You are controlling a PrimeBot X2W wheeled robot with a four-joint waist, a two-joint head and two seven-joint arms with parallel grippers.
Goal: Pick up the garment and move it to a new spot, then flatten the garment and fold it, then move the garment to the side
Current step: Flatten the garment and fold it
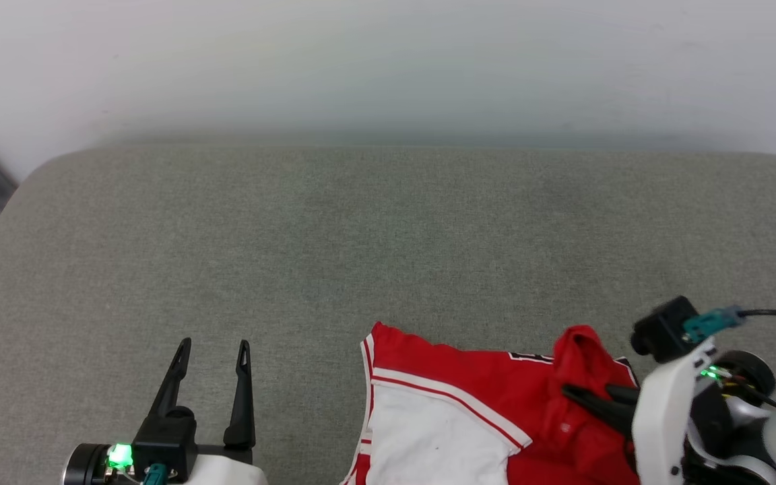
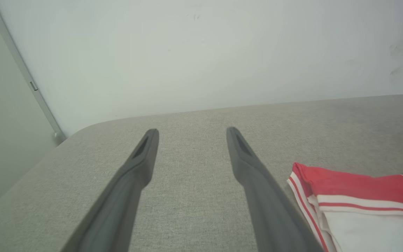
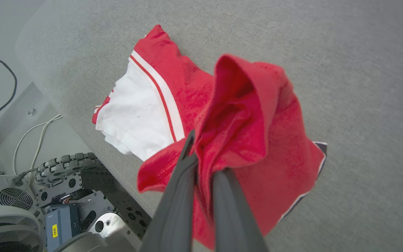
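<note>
The garment (image 1: 469, 397), a red jersey T-shirt with a white sleeve and striped trim, lies bunched at the near edge of the grey cushioned surface (image 1: 388, 242). My right gripper (image 1: 587, 394) is shut on a raised fold of its red cloth. In the right wrist view that bunch of the garment (image 3: 243, 115) stands up around the pinching fingers (image 3: 184, 175). My left gripper (image 1: 214, 353) is open to the left of the garment, above bare surface, with nothing between its fingers. The left wrist view shows the garment (image 2: 362, 199) just right of the left gripper (image 2: 191, 134).
A pale wall (image 1: 388, 60) runs behind the surface. The surface rounds off at its far left corner (image 1: 44, 168). Below the near edge, the right wrist view shows the robot's base with a wheel (image 3: 72, 168), a fan and white cables (image 3: 30, 133).
</note>
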